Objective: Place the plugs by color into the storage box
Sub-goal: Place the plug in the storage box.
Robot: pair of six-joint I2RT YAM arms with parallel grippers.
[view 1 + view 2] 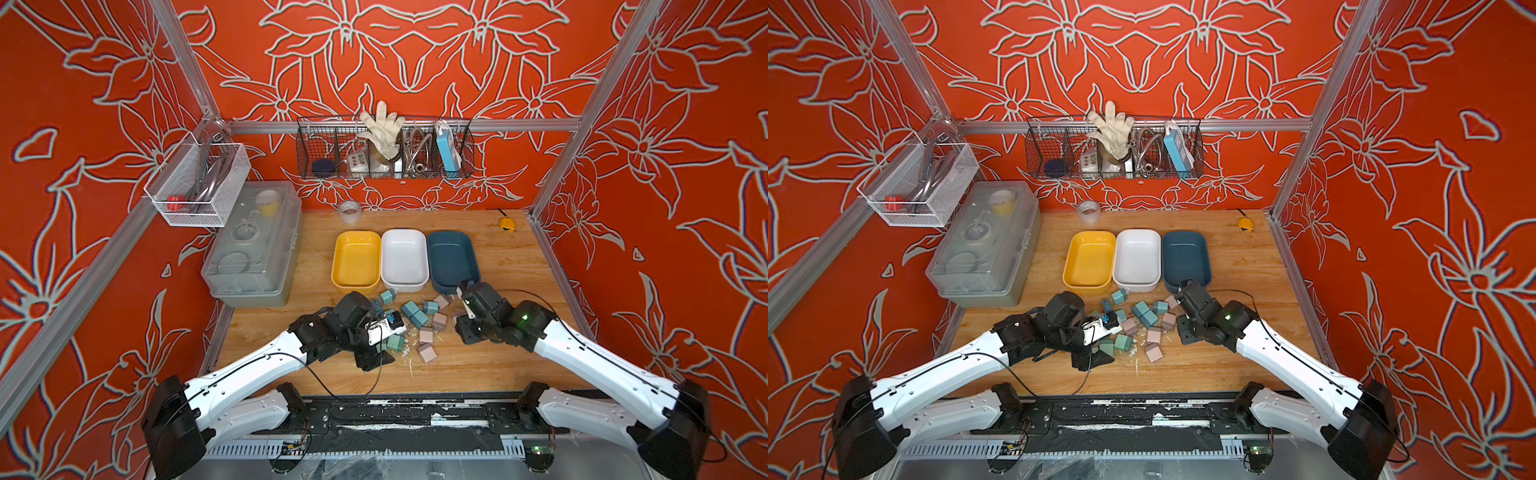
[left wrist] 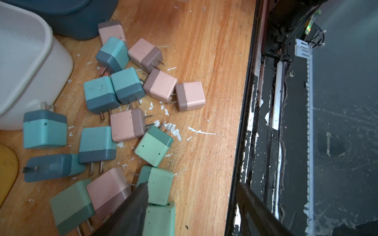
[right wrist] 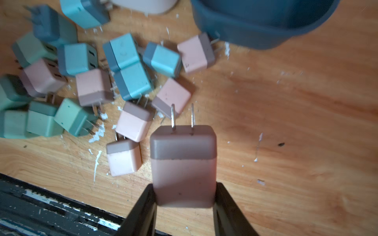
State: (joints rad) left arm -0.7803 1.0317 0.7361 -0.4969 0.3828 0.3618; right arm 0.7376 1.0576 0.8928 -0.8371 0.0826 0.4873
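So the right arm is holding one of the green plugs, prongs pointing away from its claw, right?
Not green: the plug held in the right gripper is pink with a mauve band, as the right wrist view shows. Its prongs do point away from the gripper.

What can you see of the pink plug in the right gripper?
The pink plug is a rounded cube of matte plastic, pale pink body with a darker mauve band at the prong end. Two straight metal prongs point away from the right gripper, whose black fingers clamp its two opposite sides at the rear. It looks raised above the wooden table, touching no other plug, close to the dark blue tray.
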